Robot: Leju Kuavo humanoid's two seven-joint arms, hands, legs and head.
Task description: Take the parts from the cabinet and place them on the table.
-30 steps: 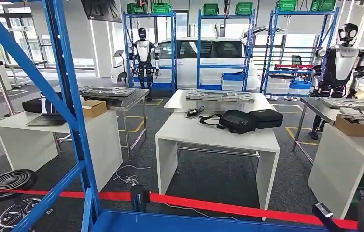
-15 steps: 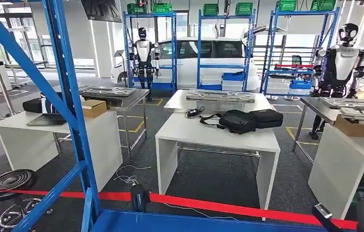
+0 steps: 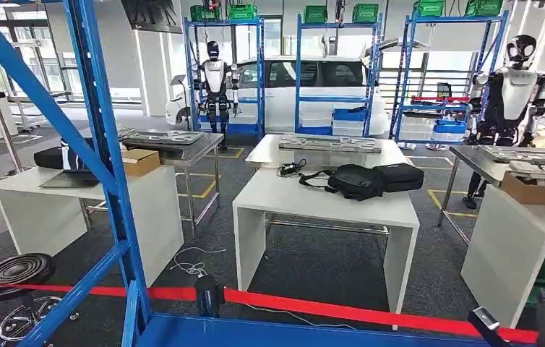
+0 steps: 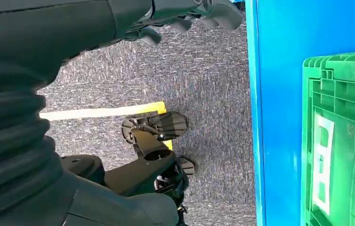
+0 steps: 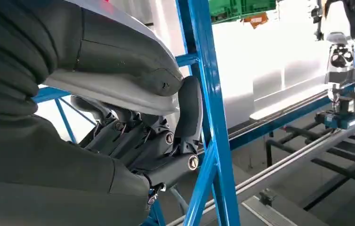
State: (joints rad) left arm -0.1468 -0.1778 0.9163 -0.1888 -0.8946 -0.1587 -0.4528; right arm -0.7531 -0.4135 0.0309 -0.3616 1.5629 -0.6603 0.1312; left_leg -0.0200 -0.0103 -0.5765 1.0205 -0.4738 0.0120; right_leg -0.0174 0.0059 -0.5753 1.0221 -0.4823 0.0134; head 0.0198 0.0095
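Standing at the blue cabinet (image 3: 103,144), the right hand (image 5: 157,141) grips a pale, stiff sheet part (image 5: 114,89) by its edge; likely light but awkward. Left hand (image 4: 189,14) hangs curled, holding nothing, near a green crate (image 4: 340,141).

A rack upright (image 3: 103,144) stands nearest at left, a barrier tape (image 3: 342,309) stretched across behind it; beyond, two bags (image 3: 371,179) lie on the centre bench (image 3: 313,199), a car (image 3: 306,90) parked behind shelving (image 3: 338,72).
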